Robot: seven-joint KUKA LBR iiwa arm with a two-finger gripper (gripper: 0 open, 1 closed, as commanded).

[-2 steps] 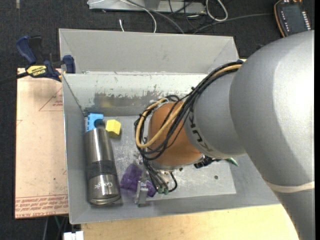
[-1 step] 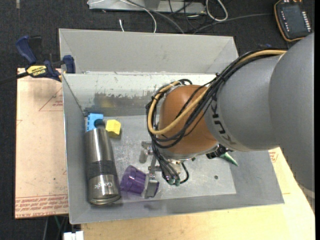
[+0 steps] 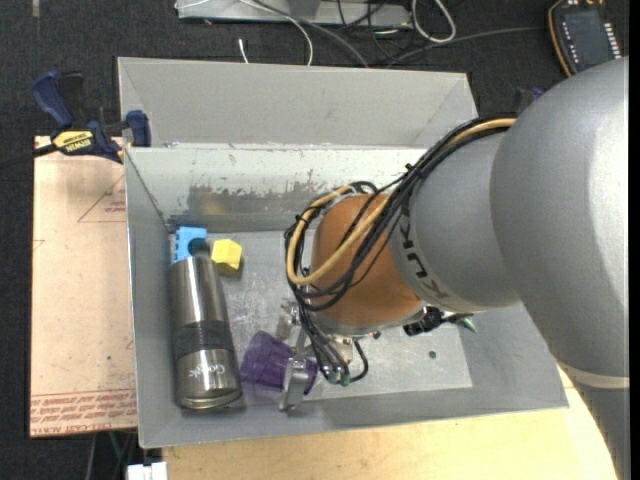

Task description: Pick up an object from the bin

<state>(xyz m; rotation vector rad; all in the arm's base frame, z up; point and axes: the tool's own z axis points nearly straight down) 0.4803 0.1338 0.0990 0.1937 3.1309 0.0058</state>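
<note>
My gripper (image 3: 296, 376) is low at the bin's front middle, under the orange wrist cover. It sits right against a small translucent purple thing (image 3: 264, 360) lying on the bin floor, which touches the gripper's left side. A bit of purple also shows on the gripper's right edge. A tall steel bottle (image 3: 202, 333) with a blue cap lies lengthwise along the left wall, just left of the purple thing. A small yellow block (image 3: 227, 254) rests near the bottle's blue cap, toward the back.
The arm and its cables cover the right half of the bin. Bare grey floor shows between the yellow block and the arm, and at the front right corner.
</note>
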